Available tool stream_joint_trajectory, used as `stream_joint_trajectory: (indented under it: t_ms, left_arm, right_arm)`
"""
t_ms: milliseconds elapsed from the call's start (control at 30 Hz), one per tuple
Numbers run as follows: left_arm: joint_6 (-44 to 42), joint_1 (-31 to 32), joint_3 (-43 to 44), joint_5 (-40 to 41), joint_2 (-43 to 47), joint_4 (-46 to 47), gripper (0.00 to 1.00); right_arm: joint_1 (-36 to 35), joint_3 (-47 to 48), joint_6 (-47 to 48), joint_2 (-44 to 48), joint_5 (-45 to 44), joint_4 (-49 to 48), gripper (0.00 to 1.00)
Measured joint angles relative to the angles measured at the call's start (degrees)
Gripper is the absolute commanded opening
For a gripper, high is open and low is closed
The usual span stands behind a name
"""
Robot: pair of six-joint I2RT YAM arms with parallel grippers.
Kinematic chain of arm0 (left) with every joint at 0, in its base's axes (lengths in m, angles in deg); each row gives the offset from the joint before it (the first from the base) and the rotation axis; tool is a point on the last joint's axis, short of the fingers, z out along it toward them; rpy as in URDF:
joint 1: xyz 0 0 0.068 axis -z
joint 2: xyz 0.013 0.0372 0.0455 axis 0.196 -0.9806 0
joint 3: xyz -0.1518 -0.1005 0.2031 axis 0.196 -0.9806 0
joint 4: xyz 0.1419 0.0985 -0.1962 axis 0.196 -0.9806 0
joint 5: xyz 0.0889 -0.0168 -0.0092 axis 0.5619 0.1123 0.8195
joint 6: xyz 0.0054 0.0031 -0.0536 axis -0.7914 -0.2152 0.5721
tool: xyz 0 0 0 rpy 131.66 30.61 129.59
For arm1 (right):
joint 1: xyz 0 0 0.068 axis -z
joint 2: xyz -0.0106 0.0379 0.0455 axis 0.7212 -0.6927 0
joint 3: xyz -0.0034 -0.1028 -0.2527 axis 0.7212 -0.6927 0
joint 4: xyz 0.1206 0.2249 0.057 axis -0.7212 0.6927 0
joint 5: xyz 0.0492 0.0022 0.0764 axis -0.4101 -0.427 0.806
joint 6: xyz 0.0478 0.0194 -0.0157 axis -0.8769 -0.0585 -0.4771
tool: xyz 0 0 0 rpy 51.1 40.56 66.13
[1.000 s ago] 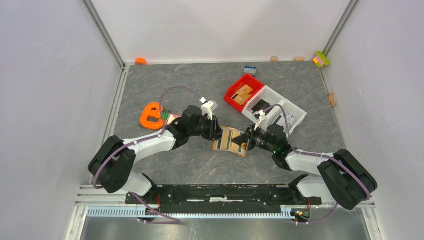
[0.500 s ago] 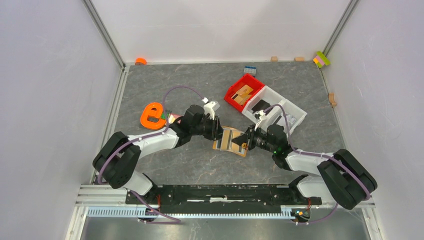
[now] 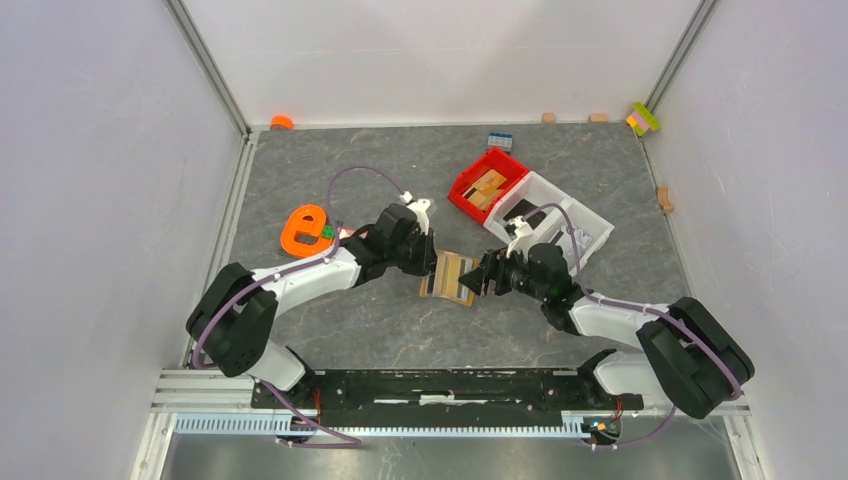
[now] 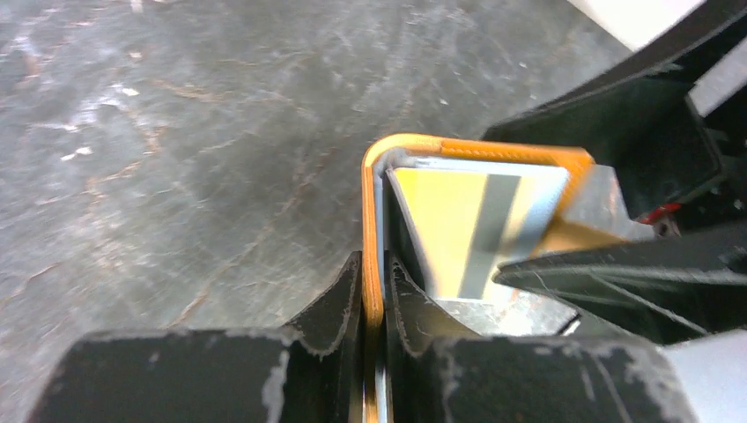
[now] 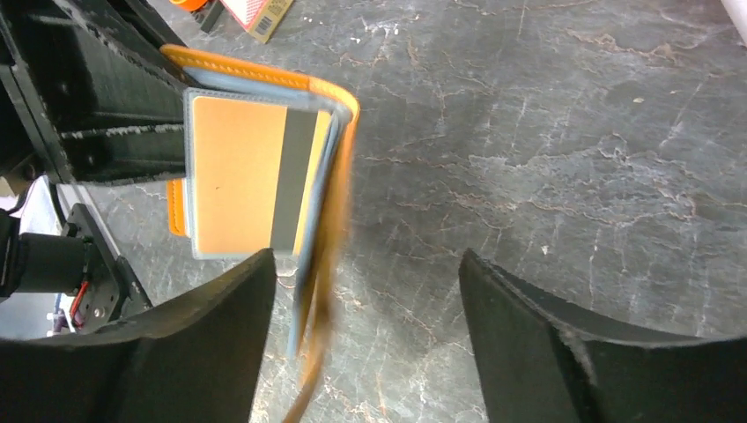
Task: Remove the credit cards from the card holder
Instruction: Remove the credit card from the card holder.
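A dark grey counter with a stone-like pattern of pale veins and cracks, seen from above; plain white walls close it in on three sides, a back wall, a left wall and a right wall; slim grey metal posts rise at the two far corners, one on the left, one on the right; a pale metal rail runs along the counter's left edge; a ribbed silver strip lines the near edge; the light is soft and even, with only faint shadows.
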Motion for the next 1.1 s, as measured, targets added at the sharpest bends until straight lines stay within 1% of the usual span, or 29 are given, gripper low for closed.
stream_joint_trajectory:
  t_ms: [67,167,400,467,700,833,1000,1100]
  left_arm:
    - [0.0,0.0,1.27,2.64,-0.07,-2.71,0.07]
    - [0.0,-0.11,2.4,5.27,-0.9,-5.57,0.08]
    - [0.0,-0.2,3.87,6.34,-3.89,-9.46,0.09]
    - [0.0,-0.22,4.39,6.47,-4.15,-10.23,0.11]
    - [-0.02,0.24,6.1,9.2,-4.85,-12.63,0.13]
    - [-0.04,1.9,8.57,11.82,-7.54,-14.14,0.11]
    - [-0.28,4.57,12.85,12.76,-12.98,-14.97,0.09]
    - [-0.96,5.11,15.87,13.88,-15.96,-17.25,0.07]
  right_arm:
    - [0.02,0.07,0.96,0.15,-0.68,0.96,0.9]
    - [0.02,0.09,1.51,-0.07,-0.24,1.16,0.94]
    - [0.0,0.13,1.68,-1.7,1.14,0.98,0.95]
    - [0.0,0.13,1.84,-1.7,1.14,0.98,0.92]
    - [0.0,0.92,2.4,-1.95,1.16,1.66,0.91]
    - [-0.35,2.34,2.45,-4.2,2.25,1.84,0.88]
    - [-1.22,3.98,2.73,-7.89,2.49,2.25,0.86]
    - [-1.25,4.04,2.89,-8.63,2.29,2.75,0.86]
